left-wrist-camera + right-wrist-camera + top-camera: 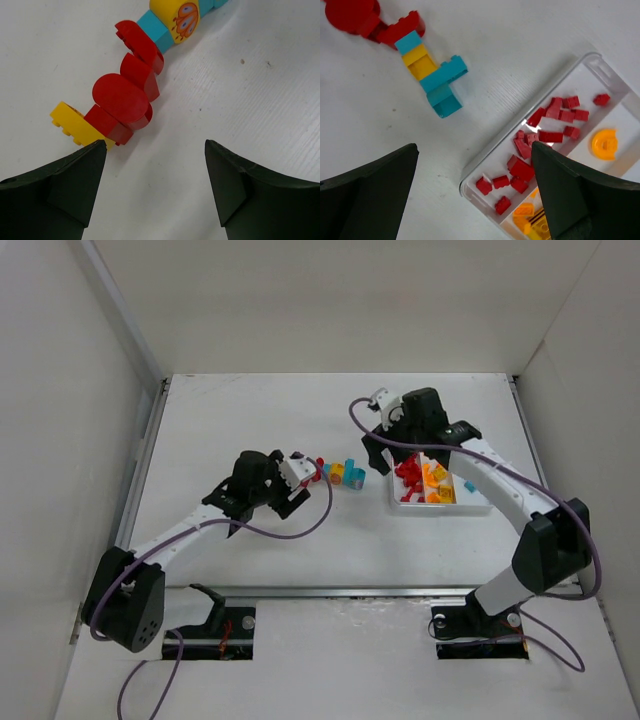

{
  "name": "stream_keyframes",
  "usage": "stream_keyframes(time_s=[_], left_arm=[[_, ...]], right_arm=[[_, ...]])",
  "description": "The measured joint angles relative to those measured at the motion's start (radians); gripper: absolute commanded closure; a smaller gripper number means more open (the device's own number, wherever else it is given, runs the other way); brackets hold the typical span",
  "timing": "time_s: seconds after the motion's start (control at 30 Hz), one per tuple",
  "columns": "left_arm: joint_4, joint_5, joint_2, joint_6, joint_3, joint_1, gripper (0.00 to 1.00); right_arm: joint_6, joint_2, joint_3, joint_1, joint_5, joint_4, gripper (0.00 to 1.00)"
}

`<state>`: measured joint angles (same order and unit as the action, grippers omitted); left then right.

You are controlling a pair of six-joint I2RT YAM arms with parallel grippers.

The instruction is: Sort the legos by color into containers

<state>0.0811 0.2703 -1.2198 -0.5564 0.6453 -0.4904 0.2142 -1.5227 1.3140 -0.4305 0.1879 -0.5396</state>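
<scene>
Take the white tray (481, 508) as your landmark, with its three narrow compartments side by side. The compartment on the side toward the left arm holds a heap of red legos (547, 132). The middle one holds orange legos (436, 485), among them an orange arch (605, 145). The one farthest from the left arm holds a single cyan lego (468, 486).

A joined row of legos (338, 473) lies on the table (250, 420) outside the tray, near its red-side wall but apart from it. Going away from the tray, the row runs through cyan bricks, a rounded yellow piece (176, 17) with an orange print, another cyan brick and several red pieces (122, 97). It ends in a yellow brick (70, 125) farthest from the tray.

Your left gripper (155, 150) is at that far end, released, with its jaws spread and only bare table between them. One fingertip sits just beside the yellow brick; you cannot tell whether it touches.

Your right gripper (474, 147) hangs over the table just beside the tray's red-side wall, jaws wide apart, grasping nothing. Between its fingers you see bare table and the tray's corner.
</scene>
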Motion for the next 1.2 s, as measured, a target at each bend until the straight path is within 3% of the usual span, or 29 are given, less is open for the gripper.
stream_keyframes(time_s=[0.23,0.53,0.73,0.87,0.9,1.1,1.13,1.2], left_arm=[[0.006,0.092,-0.007,-0.002,0.027,0.010,0.23],[0.007,0.132,-0.020,-0.064,0.067,0.024,0.22],[0.027,0.145,0.053,-0.065,0.010,0.047,0.22],[0.031,0.161,0.074,-0.072,0.000,0.055,0.22],[0.032,0.165,0.072,-0.074,0.000,0.056,0.22],[0.045,0.183,0.057,-0.101,0.000,0.067,0.22],[0.045,0.188,0.054,-0.110,0.000,0.067,0.22],[0.047,0.205,0.047,-0.132,0.000,0.068,0.22]], right_arm=[[0.279,-0.104,-0.049,-0.053,0.120,0.042,0.01],[0.319,-0.201,-0.054,-0.082,0.120,0.141,0.03],[0.320,-0.332,-0.029,-0.109,0.106,0.164,0.16],[0.322,-0.386,-0.006,-0.117,0.091,0.152,0.36],[0.320,-0.389,-0.005,-0.119,0.085,0.151,0.54],[0.312,-0.389,0.003,-0.126,0.074,0.142,0.89],[0.314,-0.389,0.006,-0.126,0.074,0.137,1.00],[0.322,-0.389,0.014,-0.126,0.074,0.123,1.00]])
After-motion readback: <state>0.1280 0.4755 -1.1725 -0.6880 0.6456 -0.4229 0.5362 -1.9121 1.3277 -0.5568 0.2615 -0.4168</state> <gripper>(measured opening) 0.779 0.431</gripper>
